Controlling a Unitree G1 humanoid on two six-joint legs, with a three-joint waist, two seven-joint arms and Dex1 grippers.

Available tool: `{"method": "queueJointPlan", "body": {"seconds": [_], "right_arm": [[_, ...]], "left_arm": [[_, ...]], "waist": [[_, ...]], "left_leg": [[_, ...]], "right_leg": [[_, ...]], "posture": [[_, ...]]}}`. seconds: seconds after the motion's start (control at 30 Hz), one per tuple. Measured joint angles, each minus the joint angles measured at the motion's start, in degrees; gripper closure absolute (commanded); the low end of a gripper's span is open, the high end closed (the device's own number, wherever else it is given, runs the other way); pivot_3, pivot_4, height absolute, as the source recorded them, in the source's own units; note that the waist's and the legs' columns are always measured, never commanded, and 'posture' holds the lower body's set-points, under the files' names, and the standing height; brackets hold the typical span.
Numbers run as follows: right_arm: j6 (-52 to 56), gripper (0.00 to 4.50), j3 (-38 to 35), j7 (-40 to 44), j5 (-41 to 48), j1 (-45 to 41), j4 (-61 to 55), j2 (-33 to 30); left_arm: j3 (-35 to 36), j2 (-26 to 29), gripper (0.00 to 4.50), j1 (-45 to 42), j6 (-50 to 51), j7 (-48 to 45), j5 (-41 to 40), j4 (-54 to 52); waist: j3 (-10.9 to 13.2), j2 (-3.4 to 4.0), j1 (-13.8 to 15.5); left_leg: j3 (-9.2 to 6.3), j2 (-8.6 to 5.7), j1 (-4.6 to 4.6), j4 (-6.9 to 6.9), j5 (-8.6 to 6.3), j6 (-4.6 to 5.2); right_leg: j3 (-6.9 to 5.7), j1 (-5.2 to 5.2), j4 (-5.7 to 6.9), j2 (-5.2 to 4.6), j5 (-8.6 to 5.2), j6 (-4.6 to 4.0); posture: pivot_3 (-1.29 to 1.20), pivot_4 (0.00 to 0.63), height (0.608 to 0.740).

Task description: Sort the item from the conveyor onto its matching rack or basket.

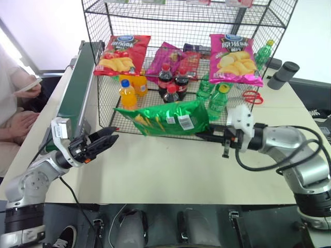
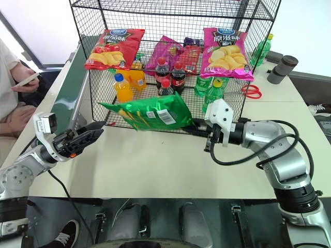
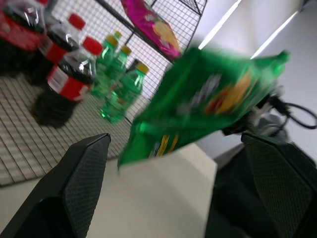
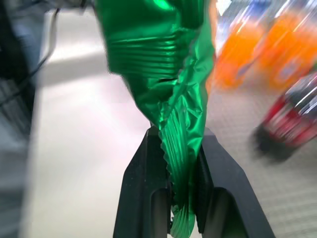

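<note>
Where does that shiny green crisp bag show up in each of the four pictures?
Left eye view: green crisp bag at centre, before the black wire rack.
Right eye view: centre.
Left wrist view: upper right.
Right wrist view: top centre, edge pinched between black fingers.
Shared landmark: cola bottles.
</note>
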Motion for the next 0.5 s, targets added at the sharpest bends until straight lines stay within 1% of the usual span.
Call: {"method": "queueJointPlan", "body": {"seconds": [0.13,0.27,0.37,0.5], "right_arm": [[-4.99,4.45,-1.48,-4.39,-4.63,-1.51,-4.39,0.53],[-10.11,4.45,-0.59,-6.49,-11.4,-8.58,-3.8,-0.33],[-15.4,4.45,-0.5,-8.48,-16.65,-11.11,-0.07,-0.61],[-20.58,4.45,1.3,-11.29,-24.8,-13.18,5.65,-1.41]], "left_arm": [[0.3,-1.93,0.0,2.61,-4.04,2.22,1.6,-4.68],[-0.75,-4.43,0.0,2.52,-8.48,3.64,5.19,-4.89],[-1.6,-5.21,0.0,1.16,-10.46,4.38,6.55,-4.87],[-3.51,-10.65,0.0,-0.32,-18.31,11.68,13.87,-5.99]], "waist": [[0.0,0.0,-0.13],[0.01,0.02,-0.11],[0.0,0.0,0.1],[0.01,0.01,0.04]], "left_leg": [[0.04,0.01,0.02,0.0,0.0,0.01],[0.04,-0.02,0.06,0.05,0.02,-0.02],[0.05,-0.06,0.04,0.05,0.01,-0.01],[0.15,-0.11,0.01,0.05,-0.04,0.09]], "right_leg": [[0.0,0.0,-0.01,-0.03,0.0,0.0],[0.0,0.03,0.02,0.03,-0.01,-0.04],[0.0,0.04,0.0,0.01,0.0,-0.03],[0.05,0.04,-0.07,-0.04,0.01,0.01]], "posture": [[0.0,0.15,0.74],[0.0,0.15,0.74],[0.0,0.15,0.74],[0.0,0.15,0.74]]}}
